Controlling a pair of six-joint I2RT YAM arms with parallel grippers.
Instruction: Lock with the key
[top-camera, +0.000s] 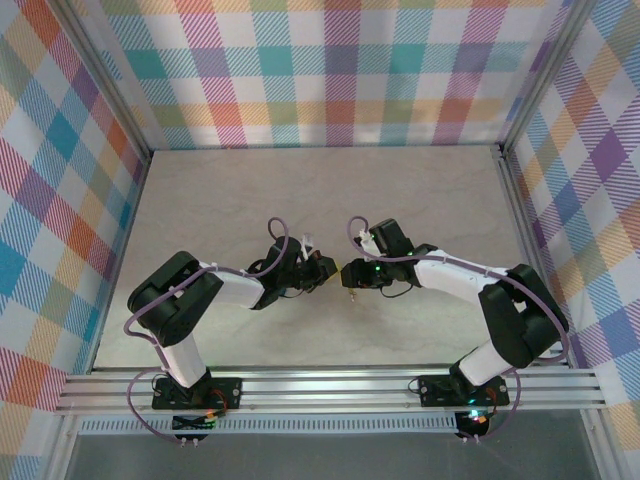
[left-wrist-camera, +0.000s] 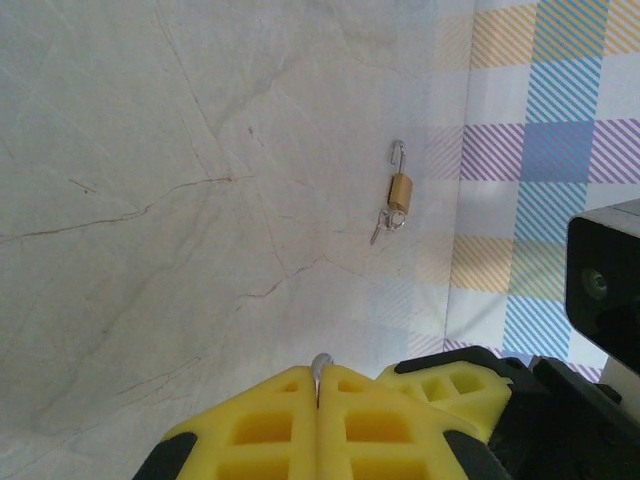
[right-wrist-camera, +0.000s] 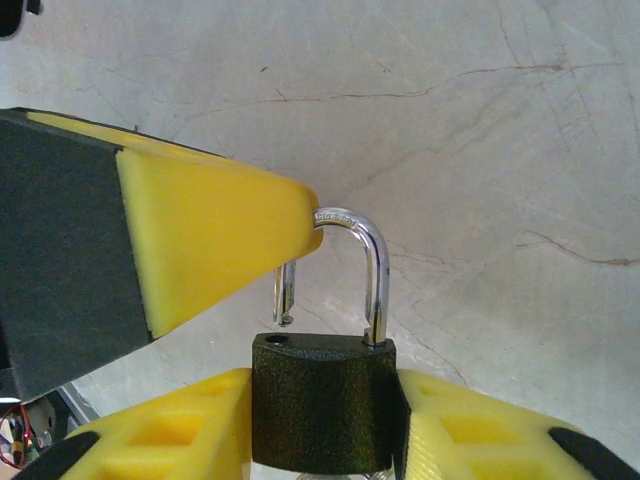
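Observation:
The lock (right-wrist-camera: 322, 410), a dark padlock body, stands upright, clamped between the yellow fingers of my right gripper (right-wrist-camera: 322, 400). Its silver shackle (right-wrist-camera: 375, 260) is raised, and the free end hangs just above its hole. My left gripper (left-wrist-camera: 320, 372) is shut on the top of the shackle. A sliver of that metal (left-wrist-camera: 321, 361) shows between its yellow fingertips, and one of those fingertips (right-wrist-camera: 210, 230) covers the shackle's left bend. From above, both grippers meet at mid-table, the left gripper (top-camera: 325, 270) facing the right gripper (top-camera: 352, 272). The key shows below the lock.
A small brass padlock with a key ring (left-wrist-camera: 400, 190) lies on the marble table (top-camera: 250, 190) near the plaid wall (left-wrist-camera: 540, 150). Plaid walls close off three sides. An aluminium rail (top-camera: 330, 385) runs along the near edge.

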